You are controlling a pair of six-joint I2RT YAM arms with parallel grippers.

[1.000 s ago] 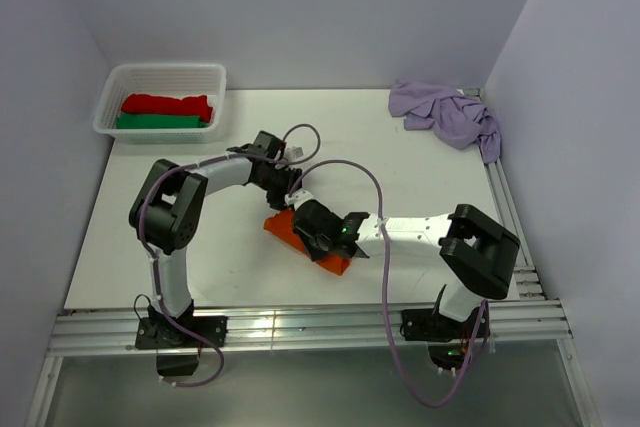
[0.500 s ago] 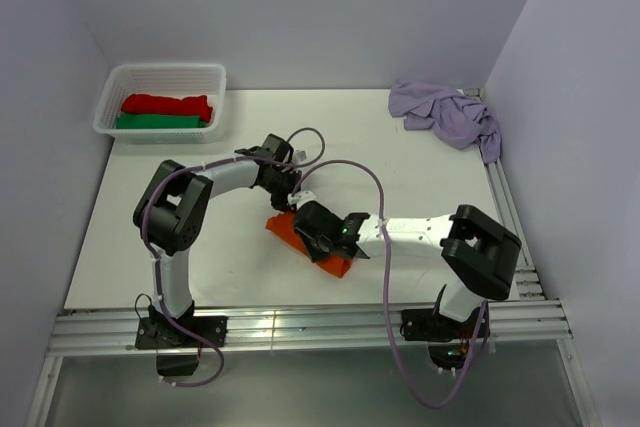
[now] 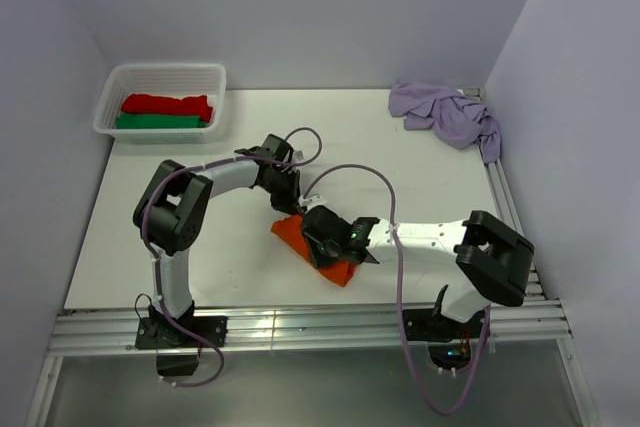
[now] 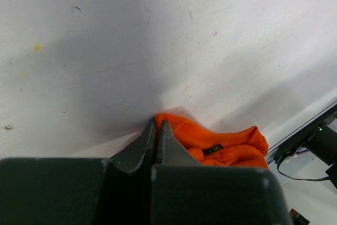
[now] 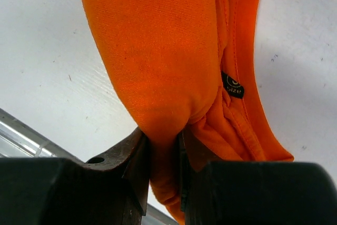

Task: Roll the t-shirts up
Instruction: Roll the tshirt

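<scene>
Centre frame: your right gripper (image 5: 163, 142) pinches a fold of the orange t-shirt (image 3: 291, 231), bundled and, by the look of it, part-rolled. Your left gripper (image 4: 156, 125), jaws pressed together, meets its edge. The lilac t-shirt (image 3: 446, 113) lies crumpled upper right, not yet rolled. The basket (image 3: 112, 97), upper left, holds rolls (image 3: 166, 105).

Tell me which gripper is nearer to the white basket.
Left. The left gripper is at the orange shirt's far end, toward the basket; the right gripper clamps it farther away.
</scene>
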